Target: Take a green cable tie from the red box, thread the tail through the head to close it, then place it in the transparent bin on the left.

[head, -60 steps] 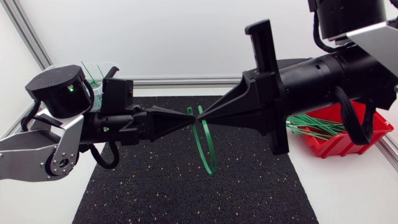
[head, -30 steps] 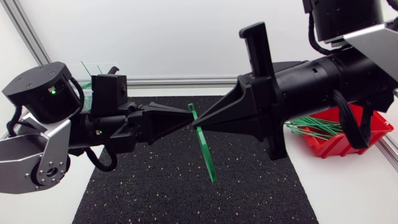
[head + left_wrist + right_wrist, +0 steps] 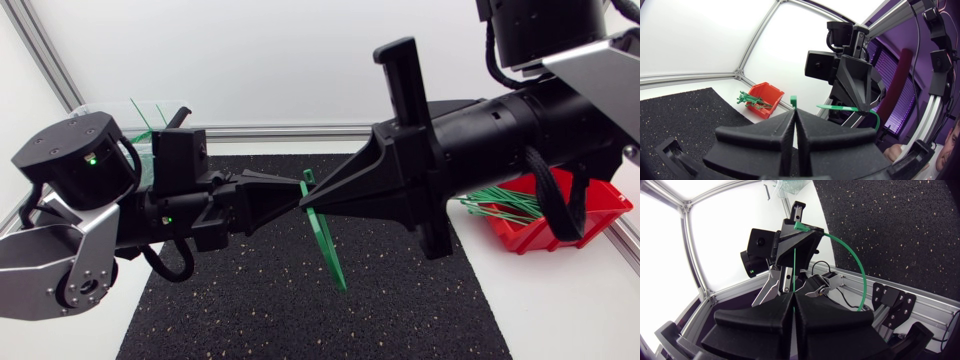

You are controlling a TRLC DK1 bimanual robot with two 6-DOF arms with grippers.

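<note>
Over the last second the green cable tie had turned: its loop, seen open as a ring before, now hung edge-on under the two claws, and the right arm had crept a little further toward the middle. The tie sat in the air above the black mat, its head sticking up just past the tips of the left gripper. From there the strap curved down and round beneath, its long axis running mostly downward.

The tail end ran back up into the right gripper, which met the left one almost nose to nose. Both claws were clamped tight — each pair of fingers pressed together on its own end of the tie. I could not tell whether the tail had already passed through the head.

The transparent bin stood well off behind the left arm, so that arm was the nearer one for the drop. The red box lay far out on the right.
</note>
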